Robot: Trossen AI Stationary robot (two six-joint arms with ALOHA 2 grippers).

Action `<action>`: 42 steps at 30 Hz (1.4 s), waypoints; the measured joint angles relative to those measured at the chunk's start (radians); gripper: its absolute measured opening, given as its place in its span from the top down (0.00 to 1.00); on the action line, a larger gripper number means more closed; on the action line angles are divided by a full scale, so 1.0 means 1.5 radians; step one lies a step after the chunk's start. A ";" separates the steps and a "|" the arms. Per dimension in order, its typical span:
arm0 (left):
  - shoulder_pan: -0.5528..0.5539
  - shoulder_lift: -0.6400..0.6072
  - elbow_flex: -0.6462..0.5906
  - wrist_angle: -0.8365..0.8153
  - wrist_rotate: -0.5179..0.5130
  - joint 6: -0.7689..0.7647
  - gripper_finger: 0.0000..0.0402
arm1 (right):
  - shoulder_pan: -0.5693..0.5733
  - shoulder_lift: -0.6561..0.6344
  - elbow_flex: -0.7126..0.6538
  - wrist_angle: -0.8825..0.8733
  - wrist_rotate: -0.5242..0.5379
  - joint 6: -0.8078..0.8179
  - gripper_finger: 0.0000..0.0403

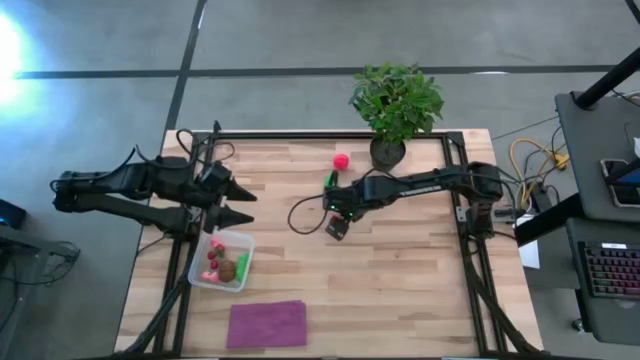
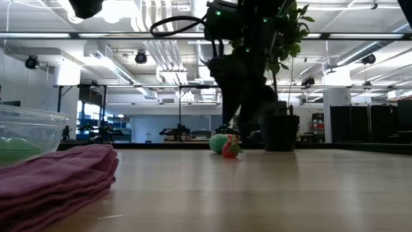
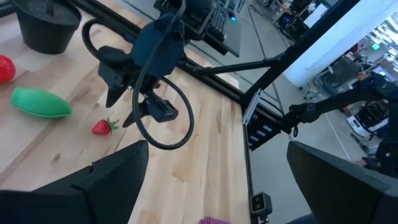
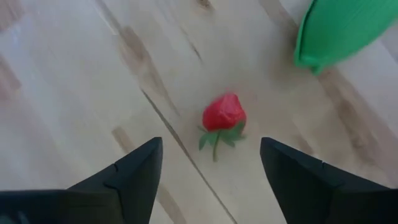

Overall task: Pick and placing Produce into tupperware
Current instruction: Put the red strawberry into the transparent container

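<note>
While the tupperware (image 1: 222, 260) is sitting near the bench's (image 1: 400, 270) left front edge with several produce pieces already inside, among them red ones, a brown ball and a green one, the right pincer (image 4: 211, 163) is hovering over the middle of the bench, aiming down at a small red strawberry (image 4: 224, 116). Its fingers are partly open, released and holding nothing, and the strawberry is lying between their tips but ahead of them, apparently so that a straight descent would bracket it. A green oval piece (image 4: 339, 28) is resting just beside the strawberry, close enough that the opening may brush it. In the left wrist view the same pair is showing, the strawberry (image 3: 104, 127) near the green oval (image 3: 40, 103), with the right arm bending above them. A red round piece (image 1: 341, 159) is waiting farther back, near the potted plant (image 1: 396, 105).

The left pincer (image 1: 240, 203) is waiting at the bench's left side, just behind the tupperware, its fingers parted and empty, probably kept clear so the right arm can work. A folded purple cloth (image 1: 267, 324) is lying in front of the container, apart from it. Judging by what is left loose, the task is partly done, and the step in hand is grasping the strawberry.
</note>
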 joint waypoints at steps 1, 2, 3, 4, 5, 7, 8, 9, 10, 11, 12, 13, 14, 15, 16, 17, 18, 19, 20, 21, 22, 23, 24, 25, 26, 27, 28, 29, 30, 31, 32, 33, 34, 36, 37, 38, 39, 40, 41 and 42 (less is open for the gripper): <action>0.000 0.003 0.000 -0.001 0.000 0.000 0.08 | 0.000 0.003 0.005 0.000 0.001 0.000 0.36; 0.000 0.006 -0.001 -0.002 0.000 0.000 0.08 | -0.001 0.008 0.010 -0.003 0.002 0.001 0.37; 0.000 0.009 -0.001 -0.001 0.000 0.000 0.08 | -0.002 0.013 0.013 -0.006 0.003 0.002 0.37; 0.000 0.013 -0.001 -0.001 0.000 0.000 0.08 | -0.003 0.020 0.018 -0.012 0.008 0.006 0.38; 0.000 0.016 -0.002 -0.002 0.000 0.000 0.08 | -0.003 0.029 0.022 -0.019 0.011 0.008 0.38; -0.001 0.025 -0.002 0.000 0.002 0.000 0.08 | -0.006 0.049 0.033 -0.036 0.012 0.010 0.37; -0.001 0.028 -0.003 0.000 0.004 0.000 0.08 | -0.008 0.063 0.040 -0.043 0.013 0.011 0.37; -0.001 0.032 -0.003 -0.001 0.005 0.000 0.08 | -0.009 0.076 0.049 -0.055 0.013 0.011 0.36; -0.001 0.035 -0.003 0.001 0.006 0.000 0.08 | -0.011 0.092 0.059 -0.074 0.013 0.013 0.36; 0.000 0.038 -0.003 0.003 0.007 0.000 0.08 | -0.013 0.106 0.068 -0.092 0.013 0.013 0.35; 0.000 0.041 -0.003 0.005 0.008 0.000 0.08 | -0.013 0.121 0.079 -0.104 0.013 0.012 0.35; 0.000 0.042 -0.003 0.005 0.008 0.000 0.08 | -0.013 0.133 0.089 -0.112 0.013 0.011 0.35; 0.000 0.044 -0.003 0.005 0.008 0.000 0.08 | -0.013 0.140 0.097 -0.117 0.014 0.007 0.36; 0.000 0.046 -0.003 0.006 0.008 -0.001 0.08 | -0.013 0.147 0.104 -0.121 0.013 0.002 0.36; 0.000 0.047 -0.003 0.006 0.008 -0.001 0.08 | -0.013 0.152 0.112 -0.120 0.013 -0.004 0.36; 0.000 0.047 -0.003 0.005 0.008 -0.001 0.08 | -0.013 0.156 0.119 -0.118 0.013 -0.011 0.36; 0.000 0.048 -0.003 0.005 0.008 -0.001 0.08 | -0.013 0.160 0.125 -0.118 0.013 -0.017 0.36; 0.000 0.050 -0.003 0.007 0.008 -0.004 0.08 | -0.013 0.164 0.131 -0.119 0.013 -0.019 0.36; 0.000 0.050 -0.003 0.008 0.008 -0.009 0.08 | -0.013 0.166 0.136 -0.119 0.013 -0.023 0.35; 0.000 0.048 -0.003 0.007 0.008 -0.017 0.08 | -0.013 0.166 0.138 -0.118 0.013 -0.028 0.35; 0.000 0.048 -0.004 0.005 0.008 -0.018 0.08 | -0.013 0.166 0.140 -0.117 0.013 -0.030 0.35; 0.000 0.050 -0.004 0.006 0.008 -0.018 0.08 | -0.013 0.165 0.140 -0.115 0.013 -0.033 0.35; 0.000 0.050 -0.004 0.007 0.008 -0.018 0.08 | -0.014 0.164 0.141 -0.113 0.013 -0.034 0.35; 0.000 0.048 -0.004 0.006 0.008 -0.018 0.08 | -0.015 0.164 0.141 -0.114 0.013 -0.037 0.35; 0.000 0.048 -0.004 0.005 0.008 -0.019 0.08 | -0.017 0.164 0.141 -0.116 0.013 -0.040 0.35; 0.000 0.050 -0.004 0.007 0.008 -0.018 0.08 | -0.017 0.165 0.140 -0.116 0.013 -0.042 0.35; 0.000 0.052 -0.004 0.012 0.008 -0.018 0.08 | -0.018 0.165 0.140 -0.114 0.013 -0.043 0.36; 0.000 0.051 -0.004 0.012 0.007 -0.018 0.08 | -0.018 0.165 0.140 -0.114 0.013 -0.046 0.37; 0.000 0.050 -0.004 0.010 0.007 -0.018 0.08 | -0.018 0.165 0.140 -0.114 0.013 -0.048 0.38; 0.000 0.053 -0.004 0.011 0.007 -0.018 0.08 | -0.018 0.166 0.140 -0.114 0.013 -0.052 0.39; 0.000 0.056 -0.004 0.016 0.008 -0.018 0.08 | -0.018 0.166 0.140 -0.111 0.013 -0.053 0.40; 0.000 0.057 -0.004 0.018 0.007 -0.018 0.08 | -0.018 0.166 0.140 -0.107 0.013 -0.053 0.41; 0.000 0.056 -0.004 0.018 0.007 -0.018 0.08 | -0.018 0.166 0.140 -0.103 0.013 -0.053 0.42; 0.000 0.063 -0.004 0.028 0.007 -0.018 0.08 | -0.019 0.166 0.140 -0.100 0.013 -0.054 0.44; 0.000 0.064 -0.004 0.033 0.007 -0.018 0.08 | -0.019 0.166 0.140 -0.100 0.013 -0.055 0.45; 0.000 0.064 -0.005 0.030 0.007 -0.018 0.08 | -0.019 0.166 0.140 -0.100 0.013 -0.056 0.46; 0.000 0.065 -0.005 0.028 0.007 -0.018 0.08 | -0.019 0.166 0.140 -0.100 0.013 -0.059 0.47; 0.000 0.069 -0.005 0.031 0.007 -0.018 0.08 | -0.019 0.166 0.140 -0.099 0.012 -0.061 0.48; 0.000 0.071 -0.005 0.036 0.007 -0.018 0.08 | -0.019 0.166 0.140 -0.099 0.012 -0.063 0.49; 0.000 0.071 -0.005 0.037 0.007 -0.016 0.08 | -0.019 0.166 0.140 -0.099 0.012 -0.064 0.50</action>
